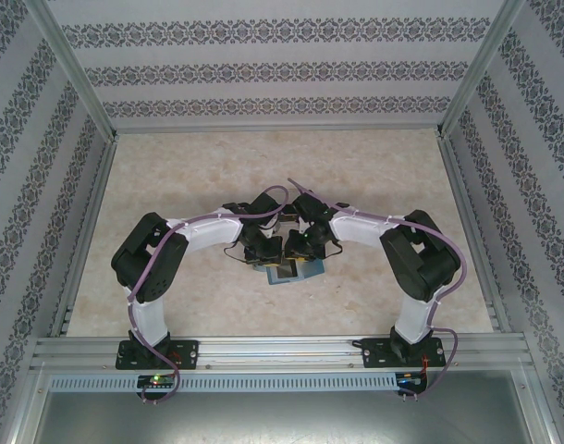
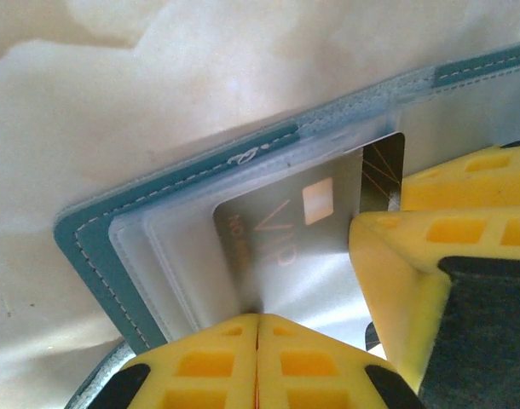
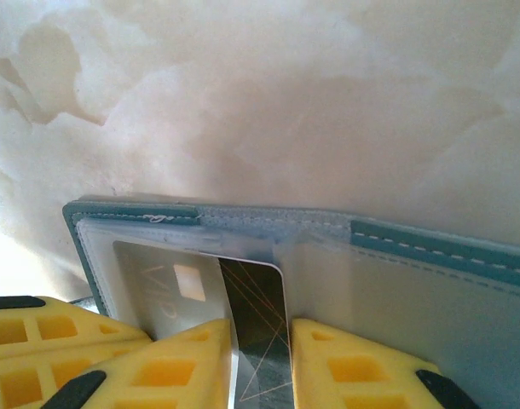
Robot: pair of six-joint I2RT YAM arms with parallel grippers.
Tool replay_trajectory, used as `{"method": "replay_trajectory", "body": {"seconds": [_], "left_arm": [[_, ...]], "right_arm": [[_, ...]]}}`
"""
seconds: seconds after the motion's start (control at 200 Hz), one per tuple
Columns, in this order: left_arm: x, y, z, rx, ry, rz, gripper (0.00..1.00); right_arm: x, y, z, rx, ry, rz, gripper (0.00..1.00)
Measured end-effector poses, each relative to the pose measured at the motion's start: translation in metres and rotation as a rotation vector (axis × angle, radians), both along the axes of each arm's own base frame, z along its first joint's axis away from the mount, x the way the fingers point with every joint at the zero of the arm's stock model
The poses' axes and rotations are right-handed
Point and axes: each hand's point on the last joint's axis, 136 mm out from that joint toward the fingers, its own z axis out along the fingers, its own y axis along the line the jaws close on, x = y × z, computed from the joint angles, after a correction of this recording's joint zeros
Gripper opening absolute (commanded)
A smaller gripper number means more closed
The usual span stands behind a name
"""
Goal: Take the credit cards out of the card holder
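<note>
The teal card holder [image 2: 81,247] lies open on the table, also seen under both grippers from above [image 1: 305,271]. A dark credit card [image 3: 258,315] with VIP lettering sits in its frosted pocket [image 2: 183,256], one bare end [image 2: 384,170] sticking out toward the fold. My left gripper [image 2: 258,317] is shut, tips resting on the frosted pocket over the card. My right gripper [image 3: 262,341] stands narrowly open astride the card's bare end. One of its fingers [image 3: 192,358] is on the pocket and the other finger [image 3: 337,362] sits on the holder's other half [image 3: 413,290].
Pale marbled tabletop [image 1: 199,176] surrounds the holder. Patterned walls and metal frame rails [image 1: 88,231] border the table on three sides. Both arms [image 1: 208,231] bend inward and meet at the middle, crowding the space above the holder.
</note>
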Motion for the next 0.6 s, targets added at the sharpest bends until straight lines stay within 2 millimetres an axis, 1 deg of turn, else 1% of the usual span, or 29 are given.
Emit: {"method": "replay_trajectory", "body": {"seconds": [0.32, 0.6], "left_arm": [[0.0003, -0.0003, -0.0002, 0.003, 0.002, -0.003, 0.07], [0.0004, -0.0004, -0.0005, 0.006, 0.007, -0.003, 0.07]], "right_arm": [[0.0000, -0.0014, 0.0032, 0.037, -0.011, -0.019, 0.19], [0.0000, -0.0029, 0.0030, 0.075, -0.001, -0.034, 0.14]]}}
